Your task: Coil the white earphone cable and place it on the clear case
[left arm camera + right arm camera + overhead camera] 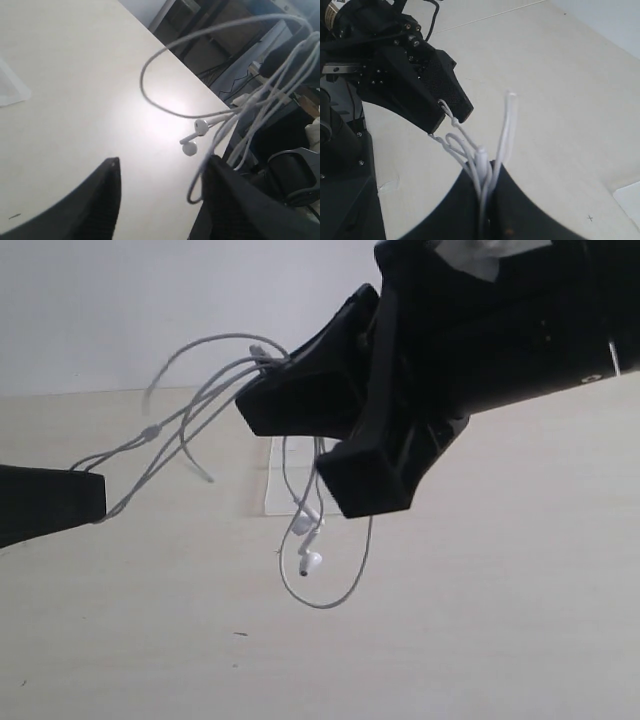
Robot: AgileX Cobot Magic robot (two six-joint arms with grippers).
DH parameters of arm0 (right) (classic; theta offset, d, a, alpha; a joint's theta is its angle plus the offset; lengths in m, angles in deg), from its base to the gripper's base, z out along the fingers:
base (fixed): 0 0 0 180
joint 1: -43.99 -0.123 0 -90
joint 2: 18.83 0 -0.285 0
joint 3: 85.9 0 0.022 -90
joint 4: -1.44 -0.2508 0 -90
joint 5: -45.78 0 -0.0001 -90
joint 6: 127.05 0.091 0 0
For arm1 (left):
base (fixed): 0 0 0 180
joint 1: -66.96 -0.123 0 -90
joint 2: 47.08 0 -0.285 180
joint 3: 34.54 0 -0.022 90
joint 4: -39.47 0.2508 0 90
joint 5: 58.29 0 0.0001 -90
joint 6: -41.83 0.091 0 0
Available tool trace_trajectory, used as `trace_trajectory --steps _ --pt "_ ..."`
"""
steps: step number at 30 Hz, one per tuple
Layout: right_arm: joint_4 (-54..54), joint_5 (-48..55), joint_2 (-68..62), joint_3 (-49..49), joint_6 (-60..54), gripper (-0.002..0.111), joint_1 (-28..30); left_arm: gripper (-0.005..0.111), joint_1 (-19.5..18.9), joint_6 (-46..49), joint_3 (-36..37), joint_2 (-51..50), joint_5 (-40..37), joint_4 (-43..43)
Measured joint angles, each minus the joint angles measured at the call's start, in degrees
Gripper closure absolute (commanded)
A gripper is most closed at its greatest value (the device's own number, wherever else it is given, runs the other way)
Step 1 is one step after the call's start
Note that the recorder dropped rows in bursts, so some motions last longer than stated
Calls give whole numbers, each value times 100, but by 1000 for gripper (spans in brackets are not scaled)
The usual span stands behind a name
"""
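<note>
The white earphone cable [200, 390] hangs in the air, strung between both grippers. My right gripper [262, 380] is raised high and shut on a bundle of several strands [487, 167]. Loops stretch from there to my left gripper [98, 495]. In the left wrist view that gripper [164, 165] is open, with a loop of cable [196, 192] hooked round one finger [220, 180]. The two earbuds [308, 540] dangle below the right gripper, above the table. The clear case [290, 480] lies flat on the table behind the earbuds, partly hidden by the right gripper.
The pale table [480, 620] spreads under both arms. The left arm's black body [385, 65] shows in the right wrist view. Beyond the table edge, dark furniture and a chair [295, 175] appear in the left wrist view.
</note>
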Motion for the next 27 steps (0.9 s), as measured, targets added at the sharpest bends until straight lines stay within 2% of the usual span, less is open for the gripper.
trace_trajectory --steps 7,14,19,27 --pt "105 -40 14 22 57 108 0 54 -12 -9 0 0 233 74" --pt "949 -111 -16 157 623 108 24 54 -12 -9 14 0 414 236" --pt "1574 553 -31 324 905 108 34 54 -12 107 -45 0 414 127" --pt "1495 1536 -776 338 915 108 34 54 -12 272 -482 60 414 -8"
